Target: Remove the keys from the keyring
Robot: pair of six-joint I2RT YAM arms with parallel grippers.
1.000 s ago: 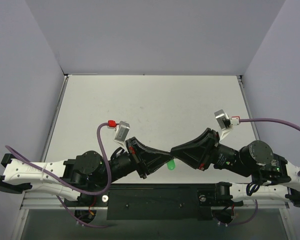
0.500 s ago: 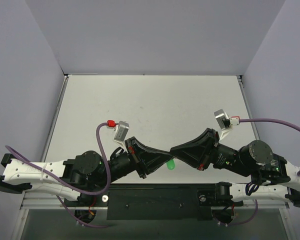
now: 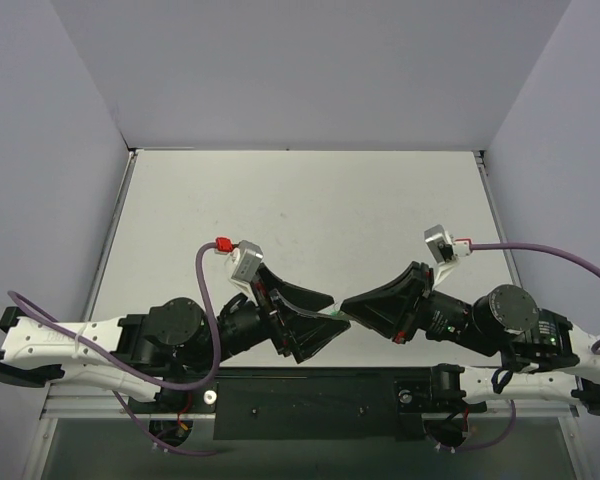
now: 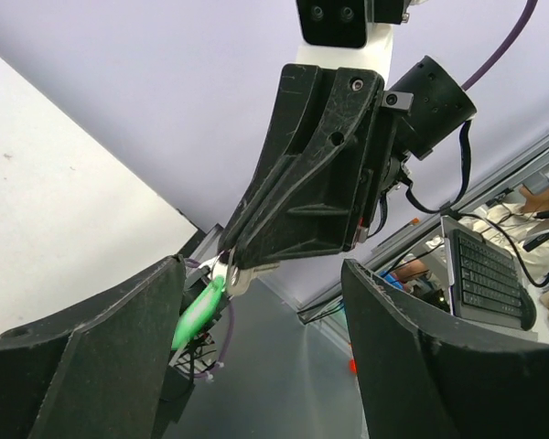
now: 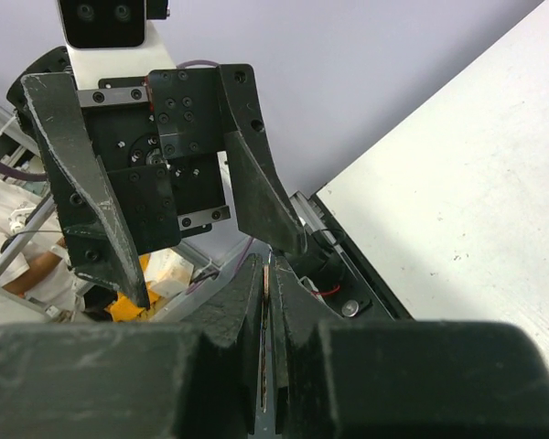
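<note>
**Green keyring hangs free between wide left fingers, key pinched by the right**

The left gripper (image 4: 261, 274) has its fingers (image 4: 119, 357) spread wide and holds nothing. The two dark pads frame the scene in the left wrist view. The right gripper (image 4: 233, 265) reaches into that gap from the far side. Its fingers (image 5: 288, 293) are pressed together with only a thin sliver showing edge-on between them. I take that sliver to be the small silver key (image 4: 223, 273), which glints at the right fingertips in the left wrist view.

The green keyring (image 4: 198, 315) dangles from that metal, touching it at its upper end. Its long axis slants down and away from the right fingertips. It lies just beside the inner face of one left finger and well apart from the other. The left arm is therefore the free one and the nearer one to take it, and its fingers would have to close across the keyring's narrow width. How the key joins the keyring is too small to make out.

From above, the two grippers meet tip to tip over the near part of the tabletop (image 3: 310, 200), where the keyring shows only as a thin green streak.

No brand, label or readable writing appears on the fingers or the pieces.
</note>
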